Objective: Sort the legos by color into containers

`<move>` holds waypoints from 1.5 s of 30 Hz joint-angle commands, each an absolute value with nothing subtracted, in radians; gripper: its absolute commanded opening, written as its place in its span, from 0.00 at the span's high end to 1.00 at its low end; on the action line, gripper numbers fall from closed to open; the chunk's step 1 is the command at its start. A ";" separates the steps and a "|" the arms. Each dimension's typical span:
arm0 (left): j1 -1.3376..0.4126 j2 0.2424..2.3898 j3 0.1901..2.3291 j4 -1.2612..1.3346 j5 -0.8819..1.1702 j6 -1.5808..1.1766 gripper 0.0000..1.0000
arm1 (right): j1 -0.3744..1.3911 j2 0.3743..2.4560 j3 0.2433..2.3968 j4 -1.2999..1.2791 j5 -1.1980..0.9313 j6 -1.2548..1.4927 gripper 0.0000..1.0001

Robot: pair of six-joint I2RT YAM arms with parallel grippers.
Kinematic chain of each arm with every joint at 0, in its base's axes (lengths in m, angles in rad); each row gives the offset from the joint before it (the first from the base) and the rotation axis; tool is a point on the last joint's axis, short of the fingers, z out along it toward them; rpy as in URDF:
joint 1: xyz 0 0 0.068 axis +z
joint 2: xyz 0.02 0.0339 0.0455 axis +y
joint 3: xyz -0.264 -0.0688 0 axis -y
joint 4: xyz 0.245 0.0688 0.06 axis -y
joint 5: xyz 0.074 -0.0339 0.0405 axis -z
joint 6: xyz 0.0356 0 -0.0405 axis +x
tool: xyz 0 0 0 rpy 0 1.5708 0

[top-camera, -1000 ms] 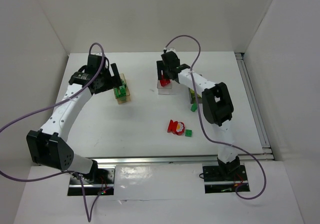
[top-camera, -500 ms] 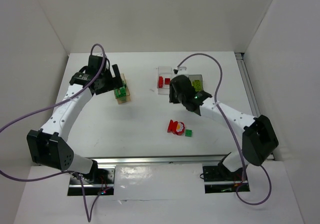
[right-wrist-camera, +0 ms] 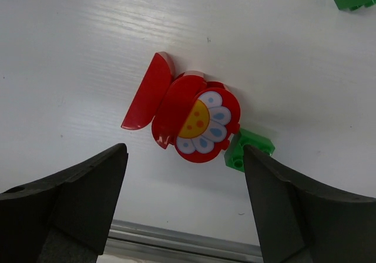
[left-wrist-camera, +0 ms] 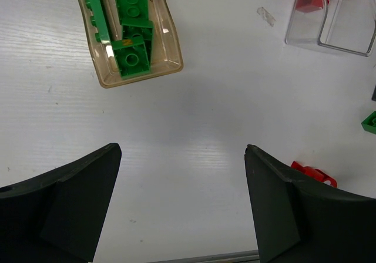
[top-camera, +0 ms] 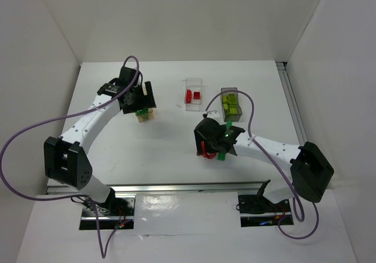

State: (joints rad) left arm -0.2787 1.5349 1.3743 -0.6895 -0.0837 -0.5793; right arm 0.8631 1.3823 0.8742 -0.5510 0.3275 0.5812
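Toward the near side of the white table (top-camera: 158,151), I find the right gripper (right-wrist-camera: 183,169) hanging low with its jaws spread wide and nothing in them. The round red brick with a printed flower face (right-wrist-camera: 197,122) lies just ahead of the fingertips, centred in the gap. With the red half-round piece (right-wrist-camera: 148,95) touching it, the pair's long axis runs oblique to the jaw line. A small dark green brick (right-wrist-camera: 249,148) touches the round one on the side of the right-hand finger, and I judge it liable to be caught in the closing. The right arm is plainly the nearer; it reaches leftward, wrist pitched down. Farther out, the left gripper (left-wrist-camera: 182,175) is likewise wide open and empty over bare table, short of the translucent orange-tan bin (left-wrist-camera: 126,40) holding green bricks. Beyond stand the clear bin (top-camera: 194,93) with red bricks and the smoky grey bin (top-camera: 230,101) with yellow-green ones.
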 commanded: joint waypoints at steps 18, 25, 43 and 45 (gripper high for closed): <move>-0.305 1.548 1.417 -0.696 -0.091 -0.578 0.05 | 0.474 1.454 0.890 -0.439 0.384 0.626 0.15; -0.305 1.548 1.428 -0.696 -0.072 -0.569 0.05 | 0.419 1.571 0.899 -0.304 0.403 0.569 0.15; -0.305 1.525 1.428 -0.706 -0.126 -0.587 0.05 | 0.509 1.614 1.038 -0.343 0.486 0.523 0.81; -0.305 1.514 1.419 -0.706 -0.159 -0.597 0.05 | 0.569 1.583 1.060 -0.377 0.486 0.514 0.81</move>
